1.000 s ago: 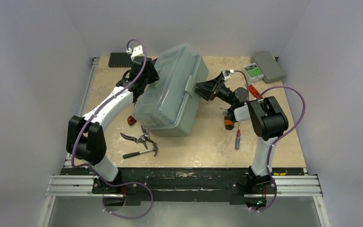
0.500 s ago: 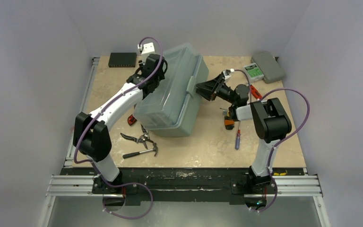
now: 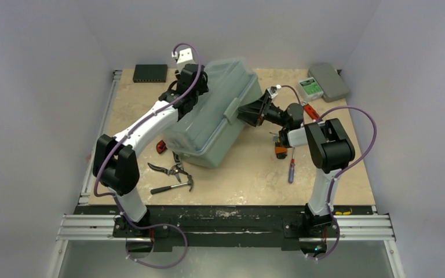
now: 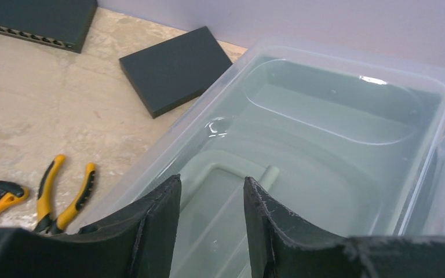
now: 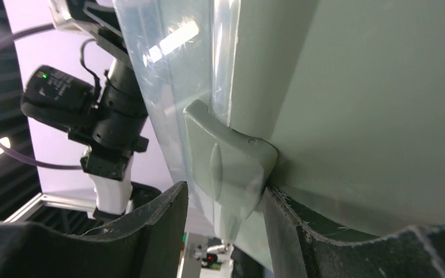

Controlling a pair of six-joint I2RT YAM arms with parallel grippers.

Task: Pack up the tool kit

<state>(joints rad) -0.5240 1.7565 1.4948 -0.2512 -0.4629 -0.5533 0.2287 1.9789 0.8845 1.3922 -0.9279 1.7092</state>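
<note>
Sage-green plastic under a cloudy see-through lid: the toolbox (image 3: pixel 211 121) sits tilted in the middle of the counter (image 3: pixel 255 179), between my two arms. My left jaws stand apart over the top of the lid (image 4: pixel 336 116), its rim running off to their left; whether the tips touch it I cannot tell. My right jaws stand apart astride the pale latch (image 5: pixel 229 165) on the box's right side, one finger (image 5: pixel 324 249) against the wall and a gap beside the other. Through the lid only a blurred pale tray shape shows. Yellow-handled pliers (image 4: pixel 64 194) lie on the counter beside the box.
</note>
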